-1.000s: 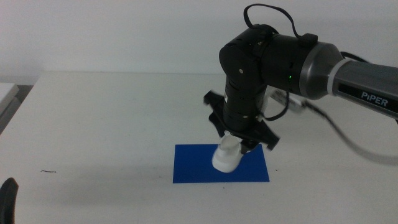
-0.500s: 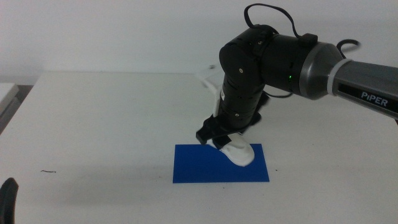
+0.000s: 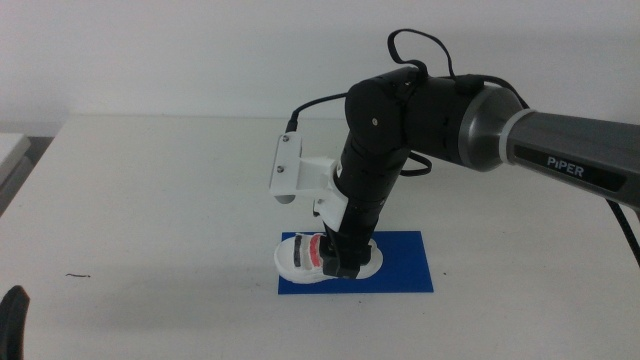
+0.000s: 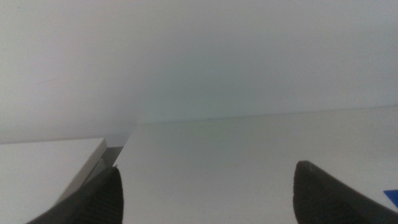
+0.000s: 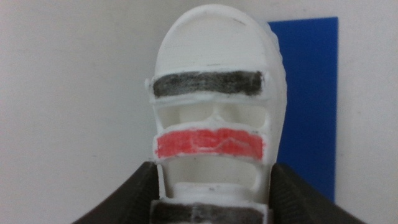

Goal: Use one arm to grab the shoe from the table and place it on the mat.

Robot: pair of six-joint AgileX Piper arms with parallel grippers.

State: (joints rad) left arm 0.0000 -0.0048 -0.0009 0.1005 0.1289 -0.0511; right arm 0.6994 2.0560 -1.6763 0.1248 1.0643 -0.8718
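The white shoe (image 3: 303, 256) with red and dark stripes is down at the left end of the dark-blue mat (image 3: 405, 265), its toe reaching past the mat's left edge. My right gripper (image 3: 345, 262) is shut on its heel half from above. In the right wrist view the shoe (image 5: 211, 93) fills the middle, my right gripper (image 5: 214, 190) has a jaw pressed on each side of it, and the mat (image 5: 308, 93) lies beside it. I cannot tell if the sole rests on the mat. My left gripper (image 3: 12, 320) waits at the bottom left, open (image 4: 208, 199).
The white table (image 3: 150, 200) spreads wide around the mat. A second white surface (image 3: 10, 150) stands off the table's left edge, also in the left wrist view (image 4: 43, 162). A small dark mark (image 3: 78, 275) lies near the front left.
The right arm has swung the shoe round and moved it left and down, from the mat's middle to its left end. The striped top now faces up. The left arm has not moved.
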